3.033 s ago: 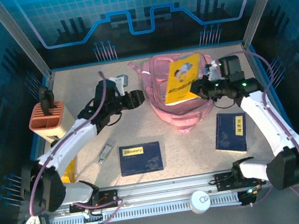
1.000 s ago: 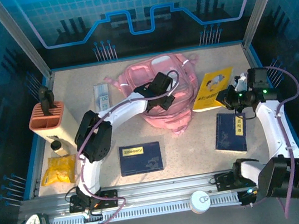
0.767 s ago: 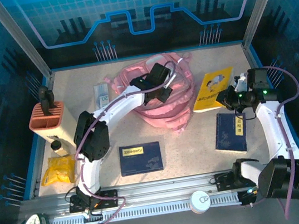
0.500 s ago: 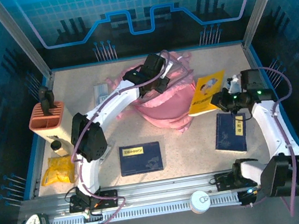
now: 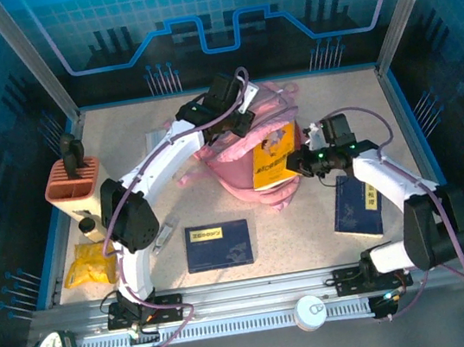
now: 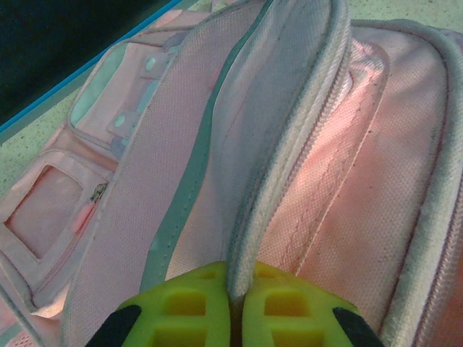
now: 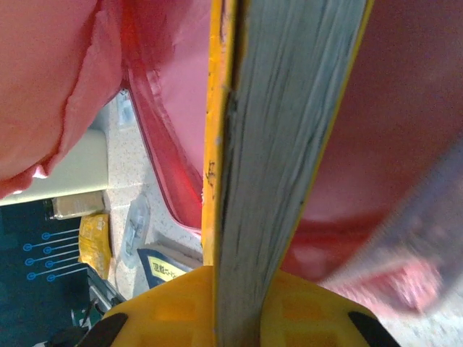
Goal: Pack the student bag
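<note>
The large soft pink fabric backpack [image 5: 231,167] lies at the back middle of the speckled beige table [image 5: 122,137], directly under the left gripper [image 5: 240,120] and just to the left of the right gripper [image 5: 294,164]. In the left wrist view the left gripper [image 6: 235,289] has its lime-yellow fingers [image 6: 184,307] pressed together on a grey-piped edge of the backpack [image 6: 347,188], with the fabric rising straight ahead of the fingertips and a zip line running to their right. The right gripper [image 7: 242,289] is clamped on a thin yellow-covered book [image 7: 289,130], whose grey page edge stands upright between its yellow fingers [image 7: 163,307], with pink backpack fabric [image 7: 58,72] on both sides of it. From above, that yellow book [image 5: 271,154] lies against the backpack's right side, just ahead of the right gripper.

Behind the right gripper, beside its arm, lies a dark blue book [image 5: 358,204]. A second dark blue book [image 5: 217,245] lies nearer the arm bases, well apart from both grippers. Far to the left of the left gripper stand a salmon-orange pen holder box [image 5: 73,181] and a crumpled yellow packet [image 5: 88,265].
</note>
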You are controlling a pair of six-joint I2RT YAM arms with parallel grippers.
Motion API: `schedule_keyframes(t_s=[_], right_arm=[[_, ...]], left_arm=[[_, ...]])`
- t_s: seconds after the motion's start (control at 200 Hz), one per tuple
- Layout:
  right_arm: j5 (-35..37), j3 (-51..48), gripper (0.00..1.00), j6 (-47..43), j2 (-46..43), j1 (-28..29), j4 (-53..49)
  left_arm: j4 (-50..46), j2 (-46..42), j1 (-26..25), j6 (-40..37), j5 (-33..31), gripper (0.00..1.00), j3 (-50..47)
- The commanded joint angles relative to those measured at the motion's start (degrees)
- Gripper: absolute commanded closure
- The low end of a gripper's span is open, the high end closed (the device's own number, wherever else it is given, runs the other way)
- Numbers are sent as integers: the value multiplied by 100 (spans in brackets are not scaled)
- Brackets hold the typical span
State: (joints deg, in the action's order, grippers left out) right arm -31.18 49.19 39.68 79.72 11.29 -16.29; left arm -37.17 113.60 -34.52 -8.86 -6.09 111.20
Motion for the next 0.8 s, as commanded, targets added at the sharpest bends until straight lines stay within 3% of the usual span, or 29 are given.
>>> schedule_keyframes(t_s=[0.0, 0.13, 0.48, 0.6, 0.795], right_arm=[[9, 245, 100, 362, 333, 199, 1471], [-95, 311, 100, 601, 863, 318, 2409], [275, 1035, 100, 536, 2003, 663, 2534], [607, 1215, 87, 249, 2227, 708, 1940], [1325, 854, 46, -238, 1624, 677, 1234]], left_arm=[[430, -522, 28, 183, 351, 100, 360], [439, -571, 56, 200, 389, 100, 376], [574, -674, 105, 258, 561, 100, 239], [597, -699, 128, 278, 538, 100, 194], [668, -770, 175, 310, 547, 100, -23]])
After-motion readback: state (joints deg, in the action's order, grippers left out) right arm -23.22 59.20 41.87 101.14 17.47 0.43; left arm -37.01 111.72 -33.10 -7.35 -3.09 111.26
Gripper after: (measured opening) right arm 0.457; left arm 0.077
